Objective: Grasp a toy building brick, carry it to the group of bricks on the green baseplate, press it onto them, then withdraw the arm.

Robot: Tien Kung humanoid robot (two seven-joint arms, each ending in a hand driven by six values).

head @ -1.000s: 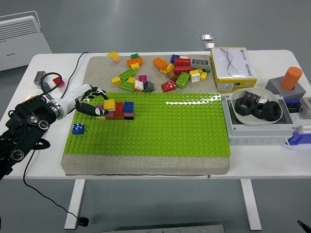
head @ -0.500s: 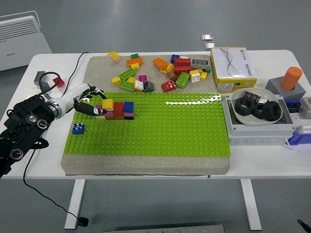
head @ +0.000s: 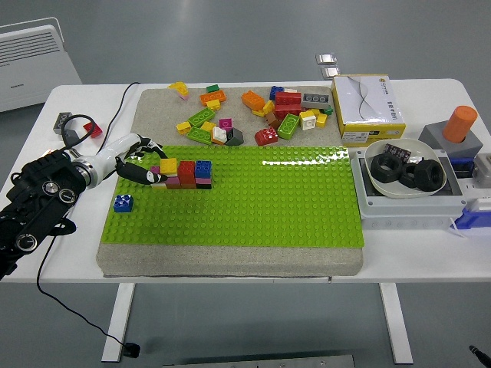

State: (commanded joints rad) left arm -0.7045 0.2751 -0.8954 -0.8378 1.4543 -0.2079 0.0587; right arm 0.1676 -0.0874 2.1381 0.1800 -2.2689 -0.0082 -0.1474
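One hand (head: pixel 142 165) is working, the left one; no right hand is visible. Its fingers are curled on a small brick (head: pixel 159 174) at the left end of the brick group (head: pixel 186 173) on the baseplate (head: pixel 253 201). From the hand, the group runs toward 3 o'clock, so I think it must withdraw toward 9 o'clock.

The white table (head: pixel 69 103) spans the frame. A grey foam slab (head: pixel 230 261) lies at centre, a yellow-and-white box (head: pixel 368 107) upper right, a grey tray (head: pixel 406 211) at right.
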